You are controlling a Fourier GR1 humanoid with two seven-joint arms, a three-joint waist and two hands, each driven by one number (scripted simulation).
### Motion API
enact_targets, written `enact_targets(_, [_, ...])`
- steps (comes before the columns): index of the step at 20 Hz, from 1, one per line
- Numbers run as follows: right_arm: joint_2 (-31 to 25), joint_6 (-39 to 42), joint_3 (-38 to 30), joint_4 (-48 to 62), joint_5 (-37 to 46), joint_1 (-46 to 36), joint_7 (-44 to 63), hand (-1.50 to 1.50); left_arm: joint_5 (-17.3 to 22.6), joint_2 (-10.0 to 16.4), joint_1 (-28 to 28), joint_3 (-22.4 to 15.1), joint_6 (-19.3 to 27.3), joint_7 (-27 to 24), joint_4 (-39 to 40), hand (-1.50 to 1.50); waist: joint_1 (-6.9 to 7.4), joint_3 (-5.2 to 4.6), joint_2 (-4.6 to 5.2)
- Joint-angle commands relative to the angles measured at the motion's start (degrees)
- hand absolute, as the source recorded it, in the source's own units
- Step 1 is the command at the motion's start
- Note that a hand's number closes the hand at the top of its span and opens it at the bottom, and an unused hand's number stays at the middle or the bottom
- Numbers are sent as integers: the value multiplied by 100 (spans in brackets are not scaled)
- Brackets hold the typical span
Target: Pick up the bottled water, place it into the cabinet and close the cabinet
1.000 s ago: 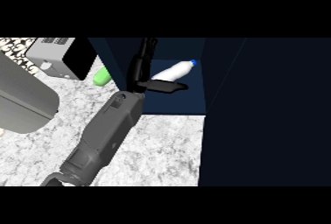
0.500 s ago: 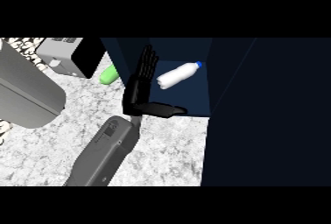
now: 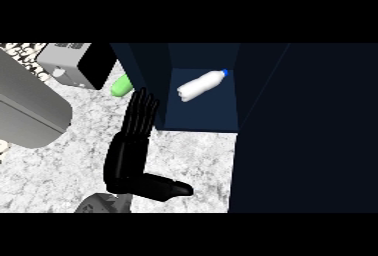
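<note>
Lying on its side inside the open cabinet (image 3: pixel 205 118), the bottled water (image 3: pixel 201 85) seems placed. The left robot hand (image 3: pixel 127 159) is released, fingers straight, above the worktop (image 3: pixel 59 170) beside the cabinet, probably free to shut the cabinet.

- counter (image 3: pixel 74 160): speckled stone look, matt.
- cabinet (image 3: pixel 203 117): smooth dark-blue panels, matt.
- bottled water (image 3: pixel 198 86) inside the cabinet: smooth white plastic.
- left hand (image 3: pixel 127 160): black, faint sheen.
</note>
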Motion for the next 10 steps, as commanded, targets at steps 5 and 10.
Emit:
enact_targets(5, [-700,549,639,-208,656,-171,458,150,75,884,2034,-97,-96,-160,-2088,-150,-2,-13,34])
enact_targets(10, [-763,754,1317,-466,876,-199,706,150,-120,1234,2951,-105,130,-159,-3158,-150,-22,-11,30])
